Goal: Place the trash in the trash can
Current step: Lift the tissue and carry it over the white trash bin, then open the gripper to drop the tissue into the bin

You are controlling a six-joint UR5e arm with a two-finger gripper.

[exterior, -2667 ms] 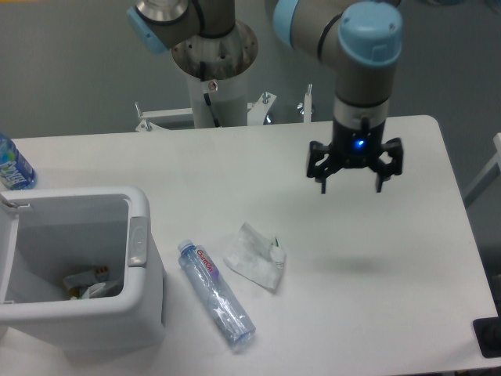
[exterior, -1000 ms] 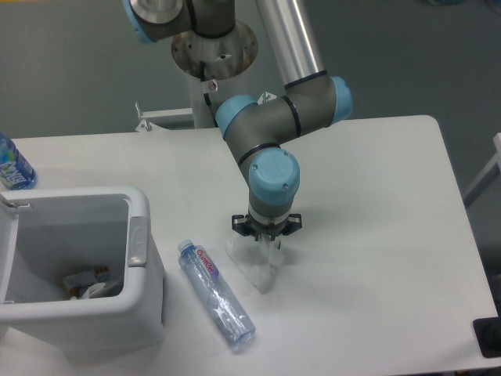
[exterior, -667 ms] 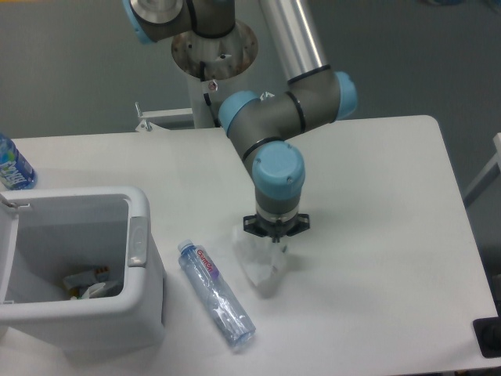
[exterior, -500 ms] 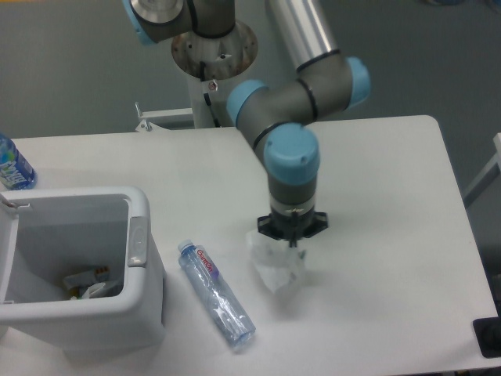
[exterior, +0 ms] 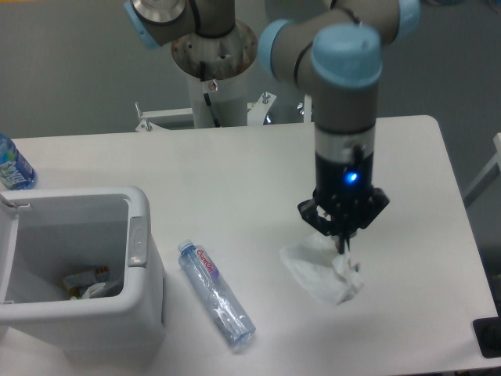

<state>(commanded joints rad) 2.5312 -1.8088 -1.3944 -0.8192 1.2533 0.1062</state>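
The crumpled whitish wrapper [exterior: 322, 272] hangs from the gripper [exterior: 341, 237], which is closed on its upper edge. The fingers are pressed together with the plastic pinched between them, near the top right part of the sheet. Most of the wrapper spreads below the fingertips and to their left, and one lumpy corner hangs at the lower right. It looks lifted off the table [exterior: 235, 172], but whether its lowest part touches the surface I cannot tell.

The clear bottle with the red-and-white label [exterior: 215, 292] lies on its side on the table, to the left of the wrapper and apart from it. Its cap points to the upper left, toward the trash can [exterior: 138, 313], and its base points to the lower right. The bottle is just beside the right wall of the can but does not seem to touch it.

The trash can stands at the left front of the table. It is open at the top, and some scraps [exterior: 88, 283] lie on its grey bottom. A blue-labelled bottle [exterior: 13, 166] stands at the far left edge of the table, behind the can. On the gripper body a small blue light [exterior: 351, 176] is lit.
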